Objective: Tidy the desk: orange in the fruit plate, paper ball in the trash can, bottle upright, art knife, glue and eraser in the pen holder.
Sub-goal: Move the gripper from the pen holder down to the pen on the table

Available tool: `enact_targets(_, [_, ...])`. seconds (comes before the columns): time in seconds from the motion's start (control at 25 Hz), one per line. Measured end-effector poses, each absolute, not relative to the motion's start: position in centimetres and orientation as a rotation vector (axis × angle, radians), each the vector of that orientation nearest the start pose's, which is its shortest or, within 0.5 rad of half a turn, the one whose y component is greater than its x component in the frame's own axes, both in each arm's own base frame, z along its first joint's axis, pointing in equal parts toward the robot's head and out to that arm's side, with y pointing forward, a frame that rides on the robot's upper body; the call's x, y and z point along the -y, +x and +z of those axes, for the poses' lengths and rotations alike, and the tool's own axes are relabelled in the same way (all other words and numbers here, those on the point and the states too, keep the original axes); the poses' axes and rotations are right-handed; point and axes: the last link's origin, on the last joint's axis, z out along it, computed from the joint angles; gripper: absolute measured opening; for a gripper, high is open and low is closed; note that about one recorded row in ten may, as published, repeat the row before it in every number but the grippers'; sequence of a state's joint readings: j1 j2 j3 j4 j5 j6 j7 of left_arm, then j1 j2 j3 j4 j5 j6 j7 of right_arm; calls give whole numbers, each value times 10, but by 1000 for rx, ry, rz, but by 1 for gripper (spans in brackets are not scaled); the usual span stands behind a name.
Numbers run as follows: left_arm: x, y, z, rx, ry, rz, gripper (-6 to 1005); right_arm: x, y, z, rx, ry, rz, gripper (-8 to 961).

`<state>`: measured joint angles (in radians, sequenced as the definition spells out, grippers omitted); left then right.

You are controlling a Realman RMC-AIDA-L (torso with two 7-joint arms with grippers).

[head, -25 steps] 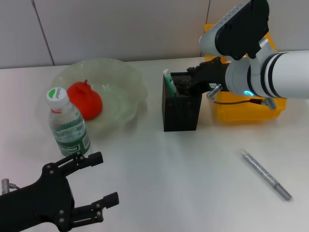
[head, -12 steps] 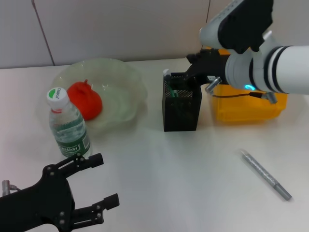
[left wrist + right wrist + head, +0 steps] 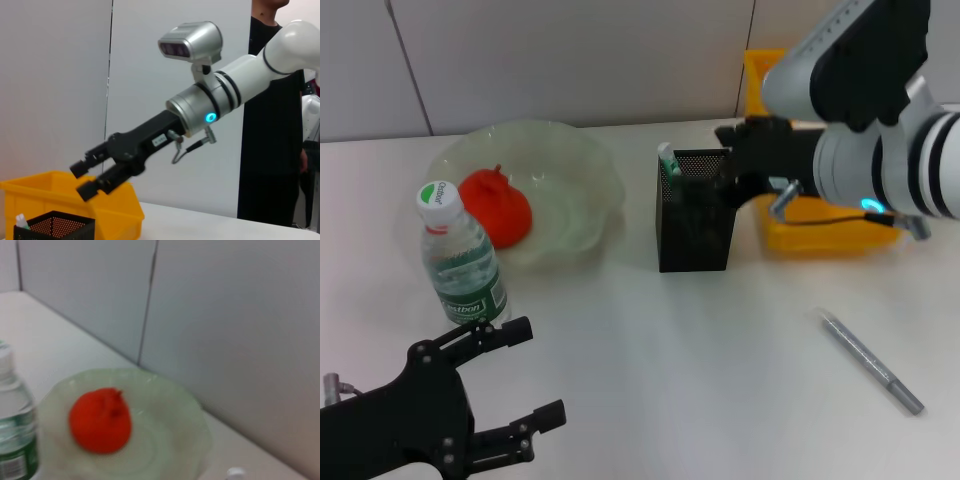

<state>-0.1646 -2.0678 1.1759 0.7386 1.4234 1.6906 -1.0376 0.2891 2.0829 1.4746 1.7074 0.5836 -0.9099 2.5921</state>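
— Where does each camera sit?
— The head camera looks forward and down over the white table; the left wrist camera sits low, facing the right gripper side-on; the right wrist camera looks close across the fruit plate toward the wall.
— What do they share?
— The pen holder appears in head and left wrist views; plate and orange in head and right wrist.

- A lab or test room set up as an office desk.
- Plain white table at the frame's bottom, bare grey panelled wall across the top.
- Lower left of the left wrist view: yellow bin; right edge: a standing person.
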Motion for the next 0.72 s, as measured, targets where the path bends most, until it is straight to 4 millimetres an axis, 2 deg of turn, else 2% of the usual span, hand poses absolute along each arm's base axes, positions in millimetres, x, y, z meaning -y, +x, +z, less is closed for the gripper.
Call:
enact_targets(0.24, [-237, -268, -8, 270, -2666, -1067, 860, -329, 123, 14, -478, -2366, 124, 756])
enact_targets(0.44, [-237, -268, -9, 268, -2667, -1068, 860, -307, 120, 17, -532, -2456, 27, 755])
enact_targets(0.72, [-237, -268, -9, 268, -2667, -1069, 860, -298, 142, 30, -711, -2479, -158, 754])
